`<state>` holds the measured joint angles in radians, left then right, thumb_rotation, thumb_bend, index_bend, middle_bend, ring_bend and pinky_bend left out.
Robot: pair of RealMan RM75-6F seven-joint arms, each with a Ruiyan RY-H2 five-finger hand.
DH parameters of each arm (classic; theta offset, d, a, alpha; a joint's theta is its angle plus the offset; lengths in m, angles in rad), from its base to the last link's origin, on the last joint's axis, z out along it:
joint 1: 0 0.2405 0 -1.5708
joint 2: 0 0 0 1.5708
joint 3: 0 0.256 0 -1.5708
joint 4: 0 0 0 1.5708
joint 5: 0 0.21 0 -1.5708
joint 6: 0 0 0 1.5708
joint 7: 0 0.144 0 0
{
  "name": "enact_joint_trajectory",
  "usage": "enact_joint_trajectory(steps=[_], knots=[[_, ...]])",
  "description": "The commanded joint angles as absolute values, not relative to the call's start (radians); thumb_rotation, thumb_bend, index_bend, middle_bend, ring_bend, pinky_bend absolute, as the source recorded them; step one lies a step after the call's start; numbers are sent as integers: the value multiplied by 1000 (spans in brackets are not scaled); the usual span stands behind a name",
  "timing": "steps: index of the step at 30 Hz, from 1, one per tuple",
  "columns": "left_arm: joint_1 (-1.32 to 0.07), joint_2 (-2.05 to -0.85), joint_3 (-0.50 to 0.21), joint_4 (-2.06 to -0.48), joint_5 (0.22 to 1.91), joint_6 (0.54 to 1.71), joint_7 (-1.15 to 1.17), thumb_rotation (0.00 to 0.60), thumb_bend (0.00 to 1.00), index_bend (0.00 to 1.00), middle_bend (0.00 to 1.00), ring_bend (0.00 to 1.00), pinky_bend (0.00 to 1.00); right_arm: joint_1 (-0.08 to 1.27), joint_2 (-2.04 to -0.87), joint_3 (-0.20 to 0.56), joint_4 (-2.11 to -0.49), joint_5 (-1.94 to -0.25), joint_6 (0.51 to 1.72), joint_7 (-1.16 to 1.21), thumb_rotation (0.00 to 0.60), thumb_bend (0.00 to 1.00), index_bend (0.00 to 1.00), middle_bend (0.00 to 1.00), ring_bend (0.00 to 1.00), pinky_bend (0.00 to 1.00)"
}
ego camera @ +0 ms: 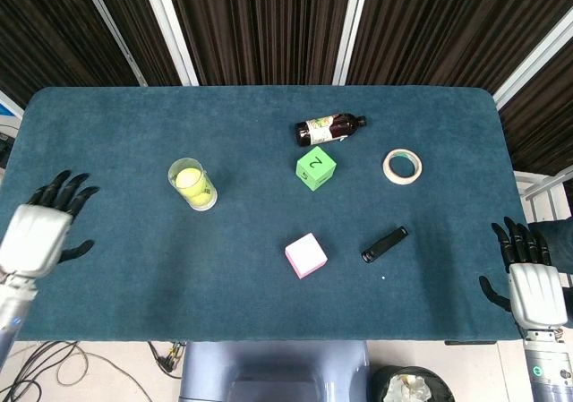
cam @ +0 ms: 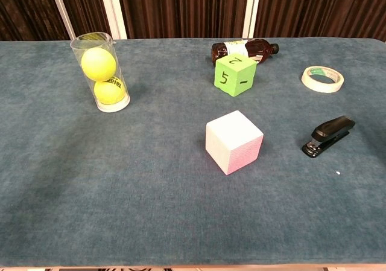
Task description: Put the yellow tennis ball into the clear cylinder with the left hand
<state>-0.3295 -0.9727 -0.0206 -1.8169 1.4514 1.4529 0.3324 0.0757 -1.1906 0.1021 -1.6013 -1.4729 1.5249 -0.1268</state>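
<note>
Dark curtains behind the blue tabletop (ego camera: 269, 286); your left robot hand (ego camera: 36, 232) hangs empty, fingers spread, well clear of the clear cylinder (cam: 100, 72); two yellow tennis balls sit inside, stacked, so retreat gently, no bumps

Silver hand (ego camera: 34, 236) backs — black fingers (ego camera: 59, 184)

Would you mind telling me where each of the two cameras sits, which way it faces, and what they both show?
Head view: high above the near edge, looking steeply down on the table; the left hand and right hand show at the near corners, open.
Chest view: low at the near edge, looking across the table; no hand shows.
Shared: clear cylinder holding two tennis balls, green cube, pink cube, stapler.
</note>
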Motion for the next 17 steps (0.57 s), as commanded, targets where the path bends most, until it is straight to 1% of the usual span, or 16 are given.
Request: enact_joint_trajectory(steps=[1, 6, 9, 12, 17], knots=[[-253, -985, 32, -1736, 1481, 1517, 245, 600, 51, 204, 98, 62, 253, 75, -1191, 102, -1599, -1479, 1529, -121, 600, 352, 90, 0, 0, 0], [-196, -1052, 58, -1567, 1537, 1582, 170, 600, 51, 200, 86, 42, 200, 74, -1191, 104, -1594, -1490, 1542, -109, 600, 352, 90, 0, 0, 0], [-175, -1098, 61, -1454, 1552, 1601, 104, 600, 52, 196, 85, 41, 198, 72, -1192, 106, -1594, -1496, 1552, -103, 600, 352, 90, 0, 0, 0], [-165, -1125, 51, -1395, 1540, 1600, 29, 600, 52, 193, 84, 41, 198, 70, -1192, 106, -1594, -1499, 1558, -99, 600, 352, 90, 0, 0, 0], [-164, -1142, 39, -1344, 1560, 1610, -31, 600, 52, 192, 83, 41, 195, 71, -1195, 103, -1595, -1502, 1555, -104, 600, 352, 90, 0, 0, 0]])
